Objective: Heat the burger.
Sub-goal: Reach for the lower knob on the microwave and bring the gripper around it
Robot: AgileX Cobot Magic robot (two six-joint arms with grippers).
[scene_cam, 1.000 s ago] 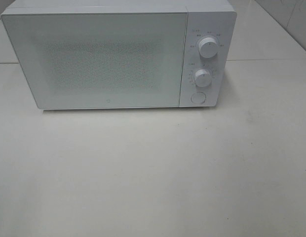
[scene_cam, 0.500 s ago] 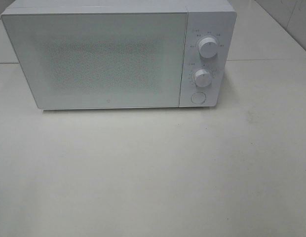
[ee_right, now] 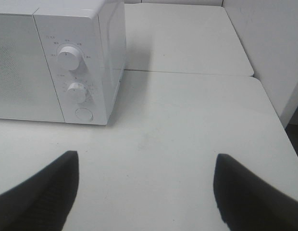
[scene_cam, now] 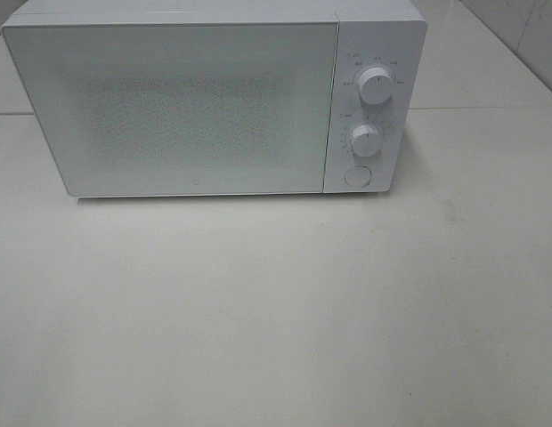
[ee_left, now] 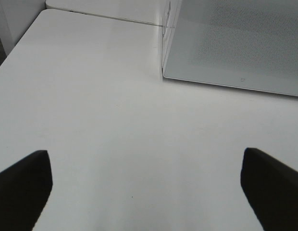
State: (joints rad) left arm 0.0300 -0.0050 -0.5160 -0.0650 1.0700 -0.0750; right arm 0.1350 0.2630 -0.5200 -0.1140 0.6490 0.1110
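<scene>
The burger is out of view in every frame. A white microwave point(scene_cam: 214, 98) stands at the back of the white table point(scene_cam: 276, 311) with its door shut. It also shows in the left wrist view as a door corner point(ee_left: 235, 43) and in the right wrist view as the control panel point(ee_right: 74, 72). My left gripper point(ee_left: 144, 192) hangs open over bare table in front of the microwave's left corner. My right gripper point(ee_right: 144, 192) is open too, over the table to the right of the panel. Neither holds anything.
The panel carries two round knobs point(scene_cam: 376, 85) point(scene_cam: 365, 140) and a round button point(scene_cam: 357, 176). A seam between table tops point(ee_right: 187, 73) runs behind the microwave. A wall point(ee_right: 269, 43) rises on the right, and the table's left edge point(ee_left: 17, 48) drops away.
</scene>
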